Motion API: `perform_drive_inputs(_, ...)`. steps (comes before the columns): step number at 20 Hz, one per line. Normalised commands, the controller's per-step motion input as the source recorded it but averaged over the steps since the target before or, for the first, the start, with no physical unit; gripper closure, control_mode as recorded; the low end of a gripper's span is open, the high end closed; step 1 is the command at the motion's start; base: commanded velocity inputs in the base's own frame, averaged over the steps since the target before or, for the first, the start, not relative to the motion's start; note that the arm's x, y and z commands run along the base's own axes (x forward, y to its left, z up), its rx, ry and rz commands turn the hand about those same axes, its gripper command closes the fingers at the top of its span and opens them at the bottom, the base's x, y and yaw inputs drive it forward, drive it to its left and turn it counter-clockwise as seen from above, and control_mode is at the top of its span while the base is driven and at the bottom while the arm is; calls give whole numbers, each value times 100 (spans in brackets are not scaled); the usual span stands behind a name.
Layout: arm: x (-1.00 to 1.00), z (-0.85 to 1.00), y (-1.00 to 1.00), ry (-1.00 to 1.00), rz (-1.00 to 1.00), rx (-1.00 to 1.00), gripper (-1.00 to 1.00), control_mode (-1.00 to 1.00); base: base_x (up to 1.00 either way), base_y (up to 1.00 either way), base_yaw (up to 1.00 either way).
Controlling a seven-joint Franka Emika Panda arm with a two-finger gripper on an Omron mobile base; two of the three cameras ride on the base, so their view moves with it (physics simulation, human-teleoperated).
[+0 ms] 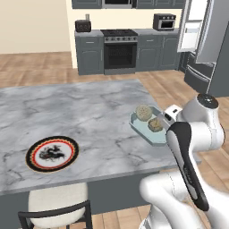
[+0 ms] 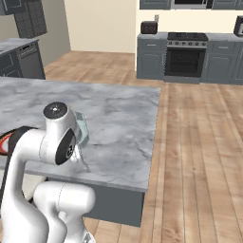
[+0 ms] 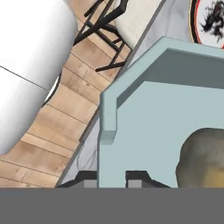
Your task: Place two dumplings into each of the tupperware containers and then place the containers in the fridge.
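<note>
Left base view: a grey marble worktop (image 1: 89,112) is filling the middle of the frame, with the white arm rising at the lower right.
Container: a pale blue-green tupperware container (image 1: 150,126) is showing at centre right of the left base view, just beside the arm's wrist; whether it is resting on the worktop or lifted off it cannot be told.
Dumplings: two tan-brown dumplings (image 1: 149,118) are sitting inside the container, side by side.
Hand: in the hand view the two dark fingertips (image 3: 137,177) are standing at the bottom centre on either side of the container's wall (image 3: 109,131); the hand (image 3: 113,178) is closed, gripping that wall.
Hand view contents: one dumpling (image 3: 203,157) is lying at the lower right inside the container.
Plate: a round plate with a red and black rim (image 1: 52,154) is lying on the worktop at the lower left of the left base view, well apart from the container.
Stool: a pale-cushioned stool with a dark frame (image 1: 56,203) is standing below the worktop edge at the bottom left.
Fridge: a dark-grey fridge (image 1: 203,53) is standing at the upper right with a door open.
Right base view: the arm is covering most of the container (image 2: 81,126) at centre left; a black oven (image 2: 185,59) is showing at the upper right.
</note>
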Motion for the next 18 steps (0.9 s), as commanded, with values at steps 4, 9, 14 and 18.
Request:
perform_drive_inputs(4,0,-37,22,5,-19,0,100,-100,0,0,0)
perform_drive_inputs(9,0,-7,-9,0,-13,15,100,-100,0,0,0)
perform_drive_inputs(14,-1,0,-5,0,-9,10,100,100,-9,-16,-8)
perform_drive_inputs(18,0,0,0,0,0,0,100,100,-34,-60,-18)
